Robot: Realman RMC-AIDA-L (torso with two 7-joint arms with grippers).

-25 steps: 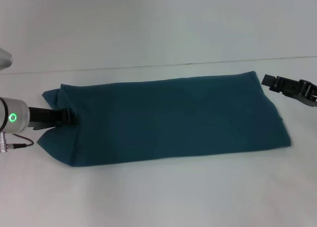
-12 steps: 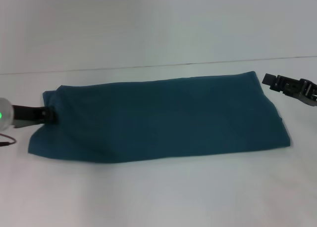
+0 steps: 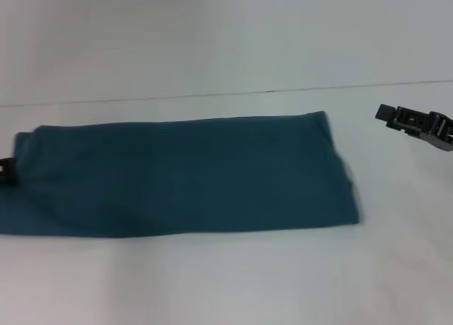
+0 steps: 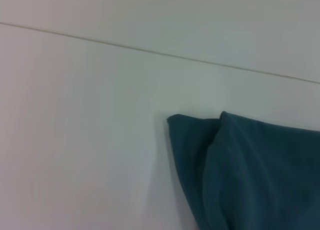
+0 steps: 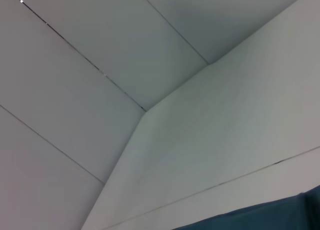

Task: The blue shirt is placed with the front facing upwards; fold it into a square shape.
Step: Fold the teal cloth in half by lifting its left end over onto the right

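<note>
The left tool (image 3: 6,170) shows only as a dark tip at the left edge of the head view, touching the left end of the blue shirt (image 3: 177,176); whether it is closed on the cloth or merely against it I cannot tell, as too little of it shows. Going from largest to smallest: the white bench (image 3: 226,275) fills the whole lower part of that view, with a thin dark seam line running across it behind the shirt. The blue shirt lies flat on the bench as a long, narrow folded band, running from the left edge of the view to well right of centre, its plain teal surface up and no lettering or collar showing. Its right end is squared off and its lower left corner runs out of the view. In the left wrist view a doubled corner of the shirt (image 4: 250,175) rests on the bench, one layer over another. The right tool (image 3: 417,125) hangs above the bench at the right edge, well apart from the shirt's right end and holding nothing; whether it is open or closed I cannot tell.
</note>
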